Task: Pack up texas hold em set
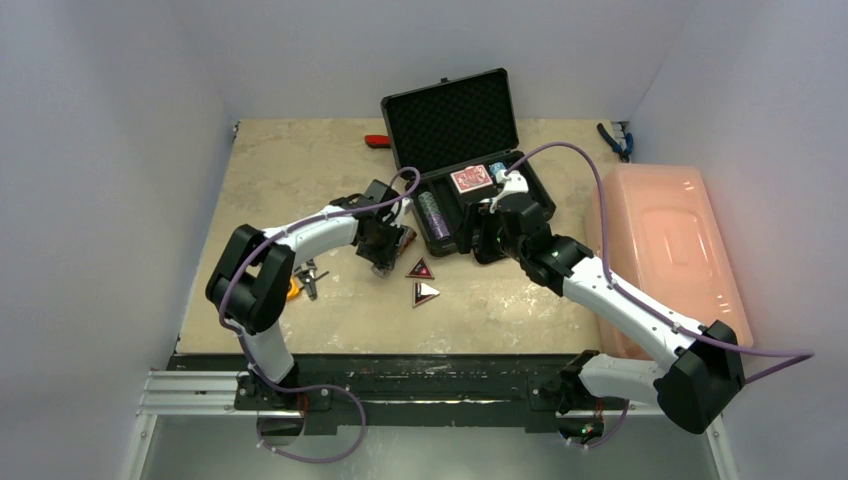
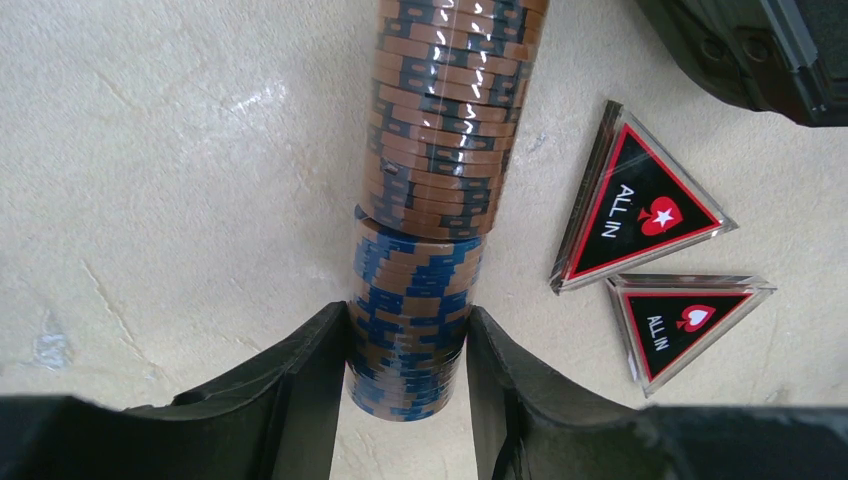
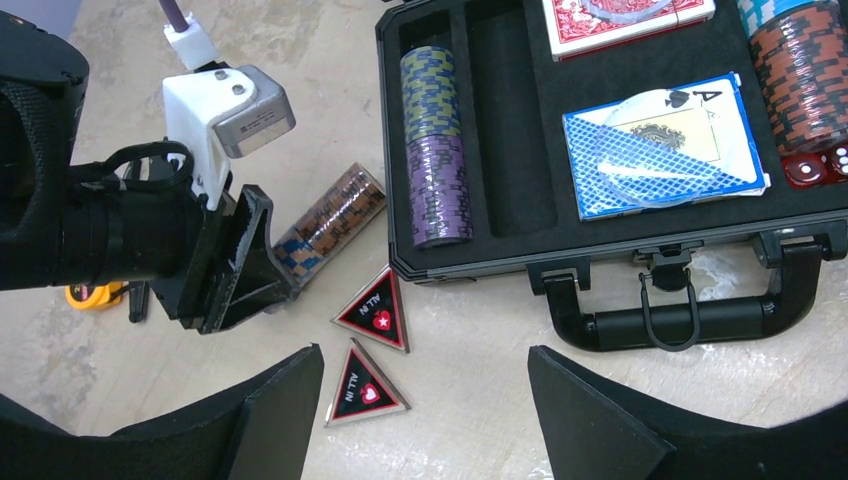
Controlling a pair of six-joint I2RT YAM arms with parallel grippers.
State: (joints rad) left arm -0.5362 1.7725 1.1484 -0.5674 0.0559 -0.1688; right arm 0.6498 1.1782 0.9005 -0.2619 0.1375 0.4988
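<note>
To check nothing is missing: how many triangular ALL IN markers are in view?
2, both on the table before the case: far marker, near marker. Others may be hidden.

Left wrist view: chip stack [image 2: 430,190] runs out the top edge, far end unseen. Black case [image 2: 770,50] shows only a corner, upper right.

Right wrist view: red deck [image 3: 625,20] and orange-black chips [image 3: 805,80] are cropped at the top. Red dice [image 3: 820,165] are clipped at the right edge. Yellow thing [image 3: 90,293] at far left sits mostly behind the left arm [image 3: 60,220].

Overhead: pliers [image 1: 615,140] upper right are too small for detail. Tools [image 1: 308,278] are partly covered by the left arm.
</note>
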